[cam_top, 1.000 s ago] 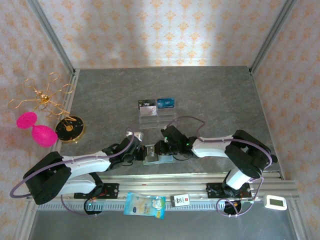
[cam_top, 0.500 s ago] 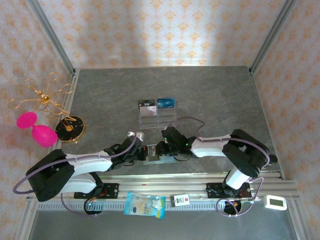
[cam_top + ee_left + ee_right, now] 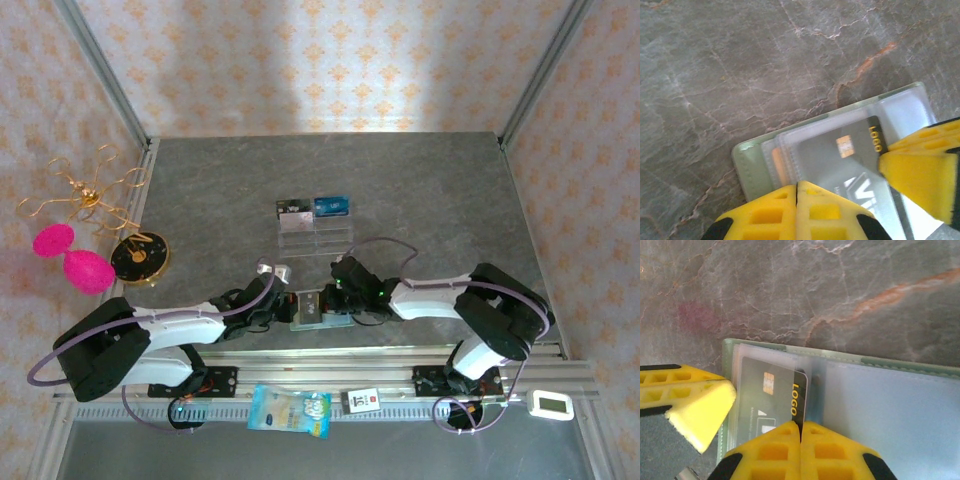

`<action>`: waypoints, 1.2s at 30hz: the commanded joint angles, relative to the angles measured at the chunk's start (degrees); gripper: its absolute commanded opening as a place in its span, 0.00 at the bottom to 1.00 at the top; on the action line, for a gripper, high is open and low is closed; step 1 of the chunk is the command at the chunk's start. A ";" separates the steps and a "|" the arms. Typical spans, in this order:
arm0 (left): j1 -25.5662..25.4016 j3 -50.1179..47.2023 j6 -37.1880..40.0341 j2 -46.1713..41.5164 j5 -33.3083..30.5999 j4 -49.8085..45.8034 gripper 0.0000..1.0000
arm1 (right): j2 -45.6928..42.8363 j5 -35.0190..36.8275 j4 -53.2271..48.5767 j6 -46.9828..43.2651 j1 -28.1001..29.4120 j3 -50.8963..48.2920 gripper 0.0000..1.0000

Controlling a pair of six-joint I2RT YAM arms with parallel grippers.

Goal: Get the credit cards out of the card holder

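The sage-green card holder (image 3: 312, 308) lies open near the table's front edge, between both grippers. Its clear pockets (image 3: 890, 415) hold a dark card (image 3: 765, 400) with a chip and gold LOGO lettering. The card's black edge sticks out of its pocket. My right gripper (image 3: 801, 426) is shut on that edge. My left gripper (image 3: 797, 187) is shut on the card holder's (image 3: 751, 167) clear pocket at the opposite end. A tan credit card (image 3: 777, 160) shows through a pocket underneath. In the top view the left gripper (image 3: 287, 305) and right gripper (image 3: 333, 300) face each other.
A clear acrylic rack (image 3: 314, 228) behind the card holder carries a dark card (image 3: 292, 208) and a blue card (image 3: 331, 206). A black disc (image 3: 139, 258), pink shapes (image 3: 75, 258) and a gold wire piece (image 3: 90, 195) sit at the left. The front rail (image 3: 400, 350) lies just below the wallet.
My right gripper's jaws have closed on the dark card's edge and that arm has shifted a little to the right. The left gripper has also closed in place.
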 commanded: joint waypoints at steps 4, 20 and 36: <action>0.23 -0.78 1.05 -0.97 -1.24 -4.61 0.00 | -3.74 4.94 -2.47 0.88 -0.14 -3.34 0.00; -3.77 5.27 1.18 5.15 0.04 -3.58 0.00 | 0.70 1.01 -0.06 -1.00 0.89 -0.90 0.04; -3.69 2.91 0.26 4.41 0.06 -1.92 0.00 | -2.11 2.06 0.94 1.66 -0.84 -4.15 0.00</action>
